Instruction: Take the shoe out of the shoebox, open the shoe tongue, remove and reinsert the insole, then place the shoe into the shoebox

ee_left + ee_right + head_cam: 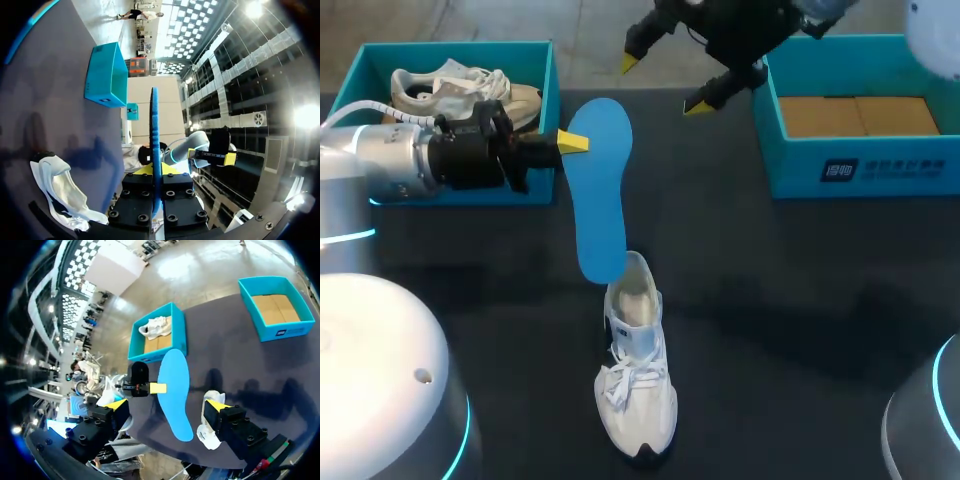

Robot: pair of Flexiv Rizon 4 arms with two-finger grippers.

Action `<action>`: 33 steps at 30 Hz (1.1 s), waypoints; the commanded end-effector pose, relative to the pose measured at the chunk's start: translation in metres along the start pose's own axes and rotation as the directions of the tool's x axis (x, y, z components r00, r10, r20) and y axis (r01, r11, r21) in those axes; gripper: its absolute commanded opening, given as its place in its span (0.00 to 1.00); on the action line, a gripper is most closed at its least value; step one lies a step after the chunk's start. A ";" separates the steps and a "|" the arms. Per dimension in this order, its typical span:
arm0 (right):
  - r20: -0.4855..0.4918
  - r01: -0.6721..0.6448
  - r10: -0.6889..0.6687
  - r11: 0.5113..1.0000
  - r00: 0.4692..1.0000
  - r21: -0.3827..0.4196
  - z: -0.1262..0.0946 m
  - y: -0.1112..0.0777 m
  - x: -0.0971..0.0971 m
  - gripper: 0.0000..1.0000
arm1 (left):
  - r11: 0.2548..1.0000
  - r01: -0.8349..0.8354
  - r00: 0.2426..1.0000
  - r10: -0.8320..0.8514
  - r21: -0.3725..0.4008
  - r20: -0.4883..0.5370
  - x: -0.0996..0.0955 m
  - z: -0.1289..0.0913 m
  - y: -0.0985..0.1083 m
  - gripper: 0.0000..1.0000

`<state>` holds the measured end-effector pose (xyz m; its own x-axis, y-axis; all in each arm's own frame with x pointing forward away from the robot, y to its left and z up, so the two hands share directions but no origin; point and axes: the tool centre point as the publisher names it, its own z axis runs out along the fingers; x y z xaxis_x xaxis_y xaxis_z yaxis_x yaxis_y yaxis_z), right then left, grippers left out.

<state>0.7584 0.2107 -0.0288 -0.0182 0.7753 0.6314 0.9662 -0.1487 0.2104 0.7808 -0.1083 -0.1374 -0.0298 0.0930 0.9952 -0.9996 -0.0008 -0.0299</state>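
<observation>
The left fingers (572,143) are clenched on the blue insole (600,190), pinching its edge near the wide front end. In the left wrist view the insole stands edge-on between the two black finger blocks, a thin blue line running straight ahead of them. In the head view it runs from 12 o'clock, at its broad end, down to 6 o'clock at its narrow heel end. That end is held in the air, well above the white shoe (638,370).

The shoe rests upright on the dark counter (790,300), at 6 o'clock from the insole, with its toe pointing to 6 o'clock and its laces showing.

At 9 o'clock from the left fingers sits the left shoebox (460,47), teal, with a second shoe (460,90) lying inside it.

The right fingers (700,103) are released and spread wide, holding nothing, at about 2 o'clock from the insole. At 3 o'clock from them stands the right shoebox (860,170), also teal, with brown cardboard (855,115) in its bottom.
</observation>
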 end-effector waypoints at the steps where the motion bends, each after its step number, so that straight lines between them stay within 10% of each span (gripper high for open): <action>1: -0.419 -0.004 0.002 1.000 0.908 -0.005 0.005 -0.001 -0.009 1.00 | 1.000 0.000 1.000 0.000 -0.001 0.003 0.000 0.001 0.000 0.00; 33: -0.651 -0.075 0.067 0.997 0.756 0.015 0.023 -0.011 -0.040 1.00 | 1.000 0.000 1.000 0.000 -0.001 0.003 0.000 0.001 0.000 0.00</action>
<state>0.7551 0.1950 -0.0675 -0.0761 0.3555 0.9316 0.9690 -0.1941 0.1532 0.7808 -0.1083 -0.1374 -0.0299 0.0930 0.9952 -0.9996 -0.0010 -0.0299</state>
